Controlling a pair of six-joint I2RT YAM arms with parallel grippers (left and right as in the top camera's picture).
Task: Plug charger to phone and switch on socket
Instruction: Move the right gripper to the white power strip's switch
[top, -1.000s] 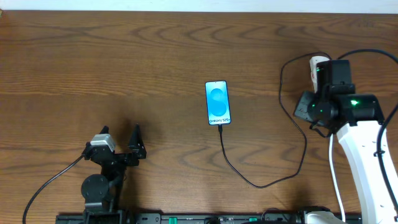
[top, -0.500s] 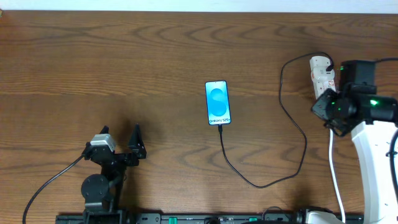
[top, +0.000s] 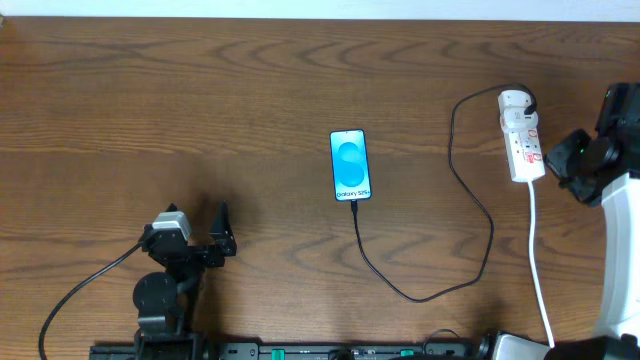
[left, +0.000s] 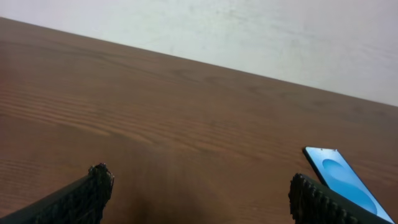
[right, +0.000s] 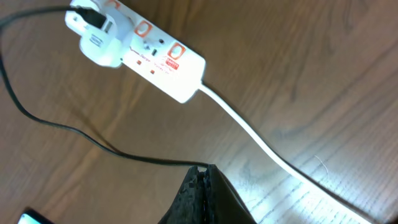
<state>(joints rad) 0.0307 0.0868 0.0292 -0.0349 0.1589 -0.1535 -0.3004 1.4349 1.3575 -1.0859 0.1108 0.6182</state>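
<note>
Since the desk (top: 200, 100) holds the socket (top: 522, 135) far right, the phone (top: 350, 165) mid-desk and the charger (top: 470, 200) joining them, lower your closed right claw (right: 200, 186) squarely onto the plug-side switch (right: 138, 56), left claw (left: 202, 185) idling open.

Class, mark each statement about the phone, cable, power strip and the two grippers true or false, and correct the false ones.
1. The black cable runs into the bottom edge of the phone. True.
2. The phone screen is dark. False: it shows a blue design.
3. The left gripper grips the phone. False: its jaws stand wide open and empty, and the phone lies apart from it.
4. A plug sits in the power strip at the end away from its white cord. True.
5. The right gripper touches the power strip. False: it is shut and clear of it.
</note>
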